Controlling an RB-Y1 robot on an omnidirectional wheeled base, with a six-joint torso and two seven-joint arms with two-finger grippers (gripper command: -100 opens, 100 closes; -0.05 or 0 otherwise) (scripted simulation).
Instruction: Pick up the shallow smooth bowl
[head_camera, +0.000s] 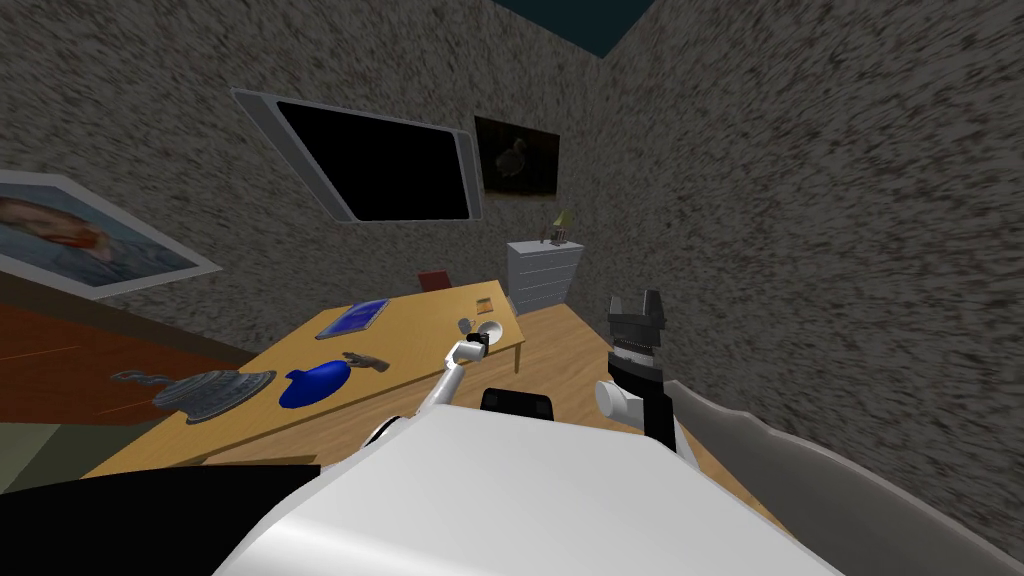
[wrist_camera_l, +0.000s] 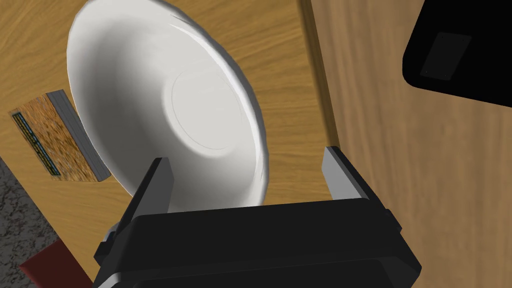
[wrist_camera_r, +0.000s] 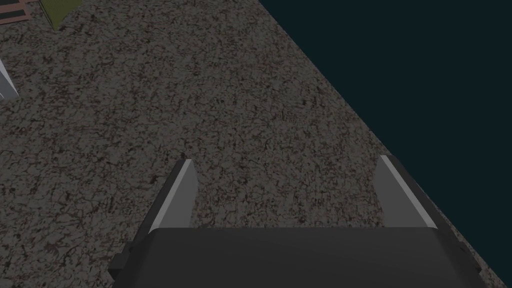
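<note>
**A:** Where is the bowl (wrist_camera_l: 170, 110)?

**B:** On the wooden table (wrist_camera_l: 280, 50), close to its edge, at the end towards the white chest of drawers (head_camera: 545, 272). From the head view it shows as a small pale disc (head_camera: 488, 330) at the tip of the left arm.

**A:** What does it look like?

**B:** Plain white and smooth, with no pattern. It is shallow: a wide wall flares up from a flat round bottom, which is marked by a faint ring. The rim is thin, and it stands upright on the table.

**A:** And the left hand (wrist_camera_l: 246, 160)?

**B:** It is right over the bowl with its fingers spread. One finger (wrist_camera_l: 160, 182) lies across the inside of the bowl, the other over the table's edge beyond the rim. The near part of the rim runs between them. I cannot tell whether either finger touches it.

**A:** What is beside the bowl?

**B:** A flat box (wrist_camera_l: 55, 135) with an orange-brown patterned face and a grey side, just beside the bowl on the side away from the table's edge. Farther along the table lie a blue lump (head_camera: 315, 384) and a dark grey hat-shaped thing (head_camera: 213, 390), both well apart from the bowl.

**A:** The right hand (wrist_camera_r: 285, 161)?

**B:** Raised beside the chest on the right (head_camera: 636, 305), away from the table. Its fingers stand apart and hold nothing.
</note>
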